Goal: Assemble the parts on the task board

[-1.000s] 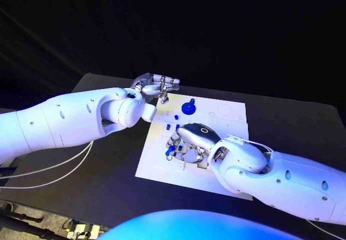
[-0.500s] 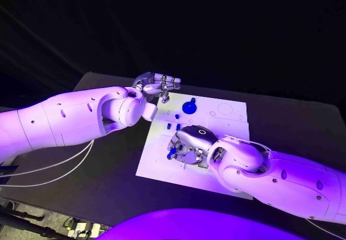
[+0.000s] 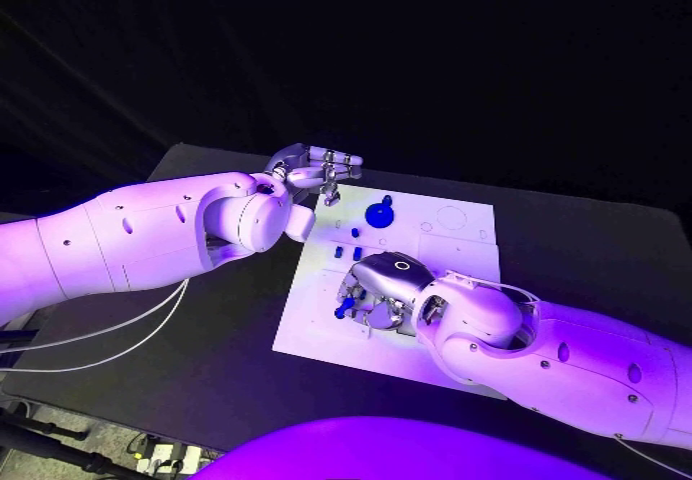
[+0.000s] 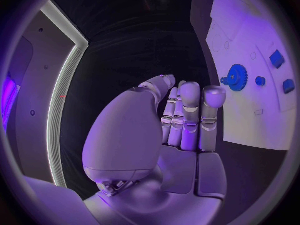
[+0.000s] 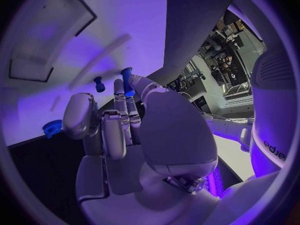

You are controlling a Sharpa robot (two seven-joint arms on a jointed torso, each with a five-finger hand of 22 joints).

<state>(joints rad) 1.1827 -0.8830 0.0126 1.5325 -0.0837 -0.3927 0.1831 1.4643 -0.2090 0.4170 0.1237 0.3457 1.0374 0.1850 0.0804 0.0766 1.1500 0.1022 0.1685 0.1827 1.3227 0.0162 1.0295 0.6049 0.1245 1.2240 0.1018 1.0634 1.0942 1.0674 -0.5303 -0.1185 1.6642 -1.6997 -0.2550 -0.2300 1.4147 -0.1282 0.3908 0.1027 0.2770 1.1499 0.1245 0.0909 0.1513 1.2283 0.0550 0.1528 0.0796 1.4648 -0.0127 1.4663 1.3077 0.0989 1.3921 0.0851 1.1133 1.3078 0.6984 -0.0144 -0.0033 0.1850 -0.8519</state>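
Parts of the assembly sit on the white task board (image 3: 433,235), which lies in the middle of the black table (image 3: 202,340) with its far edge toward the table's back edge. A round blue gear (image 3: 378,214) rests near the board's far edge, and the left wrist view shows it again (image 4: 237,77) with a small knob beside it. Three small blue pegs (image 3: 346,253) stand just nearer than the gear, toward the board's left edge. The right hand (image 3: 378,287) lies low over the middle of the board, palm down, fingers curled toward the surface. In the right wrist view a blue peg (image 5: 127,82) sits at the fingertips (image 5: 119,87) — it looks pinched between thumb and finger, with the rest of the fingers drawn close together. Another blue peg (image 5: 99,84) stands free on the board just beside them, and a toothed blue piece (image 5: 52,128) lies near the board's edge. A further blue piece (image 3: 343,309) shows at the hand's left side in the head view. The left hand (image 3: 310,168) hovers above the board's far left corner, apart from every part — its fingers (image 4: 190,116) lie straight and pressed side by side, the thumb folded alongside, holding nothing.
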